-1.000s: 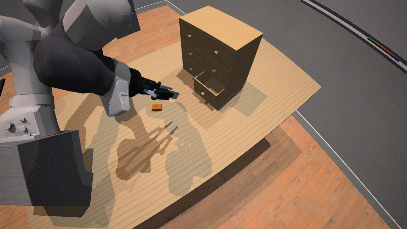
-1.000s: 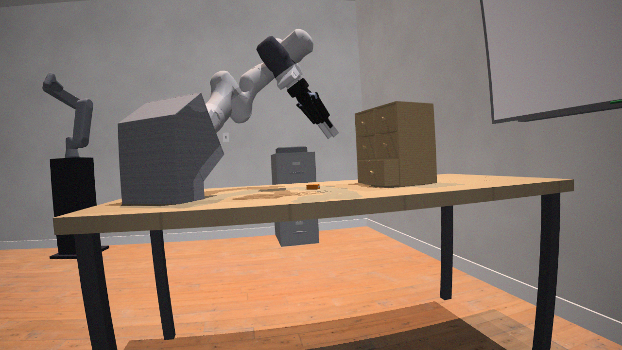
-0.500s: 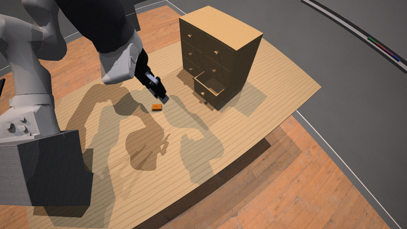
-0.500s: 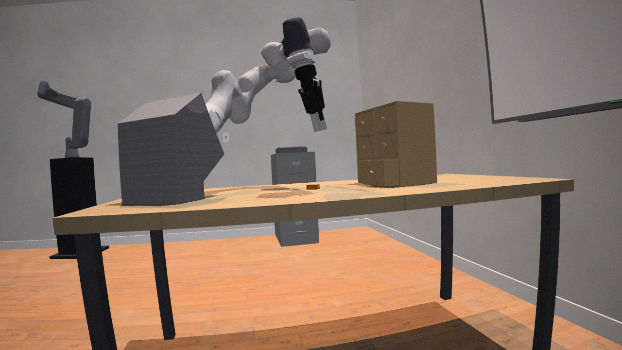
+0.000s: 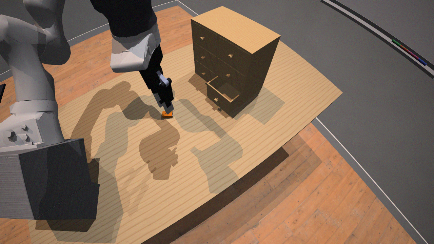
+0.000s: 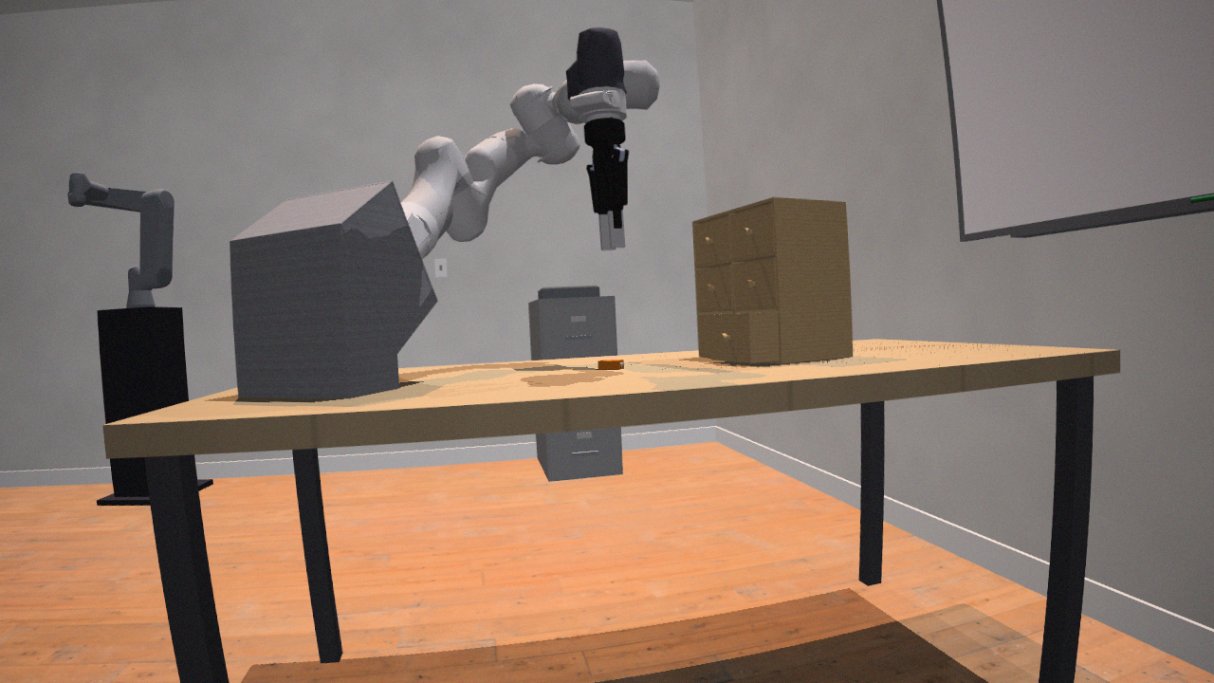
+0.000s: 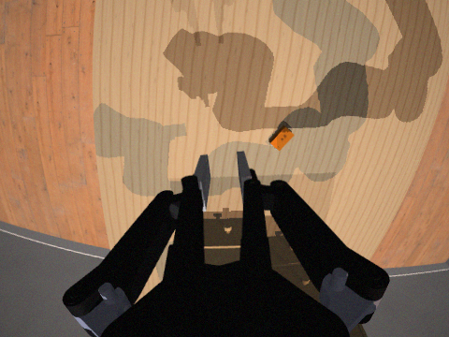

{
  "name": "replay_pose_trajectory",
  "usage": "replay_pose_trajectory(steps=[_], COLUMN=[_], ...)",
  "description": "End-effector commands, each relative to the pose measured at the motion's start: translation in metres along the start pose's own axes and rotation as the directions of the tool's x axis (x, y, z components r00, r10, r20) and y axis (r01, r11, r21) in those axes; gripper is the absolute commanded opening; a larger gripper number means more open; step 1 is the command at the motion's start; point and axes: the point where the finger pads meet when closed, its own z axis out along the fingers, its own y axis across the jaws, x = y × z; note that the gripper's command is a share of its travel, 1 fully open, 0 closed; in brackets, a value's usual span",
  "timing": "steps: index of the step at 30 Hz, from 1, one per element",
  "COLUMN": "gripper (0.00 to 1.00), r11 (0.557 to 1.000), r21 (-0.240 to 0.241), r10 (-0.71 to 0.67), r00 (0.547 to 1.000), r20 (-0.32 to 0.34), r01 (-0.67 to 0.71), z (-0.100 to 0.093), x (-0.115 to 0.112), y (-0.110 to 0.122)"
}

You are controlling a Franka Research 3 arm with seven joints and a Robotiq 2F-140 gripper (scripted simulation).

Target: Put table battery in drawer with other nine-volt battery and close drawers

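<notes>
The orange nine-volt battery (image 5: 166, 114) lies flat on the table, left of the chest; it also shows in the exterior view (image 6: 610, 363) and in the wrist view (image 7: 282, 138). My gripper (image 5: 168, 107) (image 6: 611, 242) points straight down and hangs high above the battery. Its fingers are nearly shut with a narrow gap and hold nothing. The small wooden chest (image 5: 233, 54) stands at the back right of the table. Its bottom right drawer (image 5: 223, 92) is pulled partly out; the part of its inside I see holds nothing. The other drawers are pushed in.
The robot's grey base block (image 5: 45, 176) stands at the table's left. A grey filing cabinet (image 6: 573, 326) stands on the floor behind the table. A whiteboard (image 6: 1077, 110) hangs on the right wall.
</notes>
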Motion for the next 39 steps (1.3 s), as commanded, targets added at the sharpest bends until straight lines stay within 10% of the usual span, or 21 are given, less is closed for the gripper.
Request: replay_pose_trajectory(steps=[1,35,36,39], gripper=[0.2,0.2,1.0,1.0], r11=[0.998,0.998,0.998,0.998], r21=[-0.002,-0.002,0.0,0.0], r10=[0.062,0.062,0.057,0.057], r00=[0.998,0.998,0.998,0.998], r20=[-0.023,-0.024,-0.019,-0.019], r01=[-0.062,-0.062,-0.057,-0.057], z=[-0.0014,-0.0015,-0.0013,-0.0013], x=[0.0034,0.0035,0.0027,0.0027], y=[0.0001,0.0001,0.0,0.0])
